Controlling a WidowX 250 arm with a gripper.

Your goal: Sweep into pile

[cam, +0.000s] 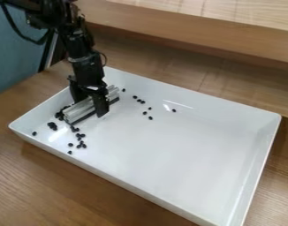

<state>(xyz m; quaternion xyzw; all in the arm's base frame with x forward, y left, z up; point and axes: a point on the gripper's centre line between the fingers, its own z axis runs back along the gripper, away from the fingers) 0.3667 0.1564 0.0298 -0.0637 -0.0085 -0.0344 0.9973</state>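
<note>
At the left part of the white tray, the black gripper [90,106] points down, shut on a grey-white sweeper bar [80,111] with a dark lower edge. The bar lies at a slant near the tray floor. Small black beans [52,126] are clustered around the bar's lower left end, and several more [80,145] are scattered just below it. To the bar's right, a loose group of beans [145,113] is spread toward the tray's middle, with one bean [174,110] farther right.
The white tray [128,185] has raised walls and rests on a wooden table [46,185]. A raised wooden ledge [199,33] runs behind it. At the upper left are a blue surface [17,57] and a dark cable.
</note>
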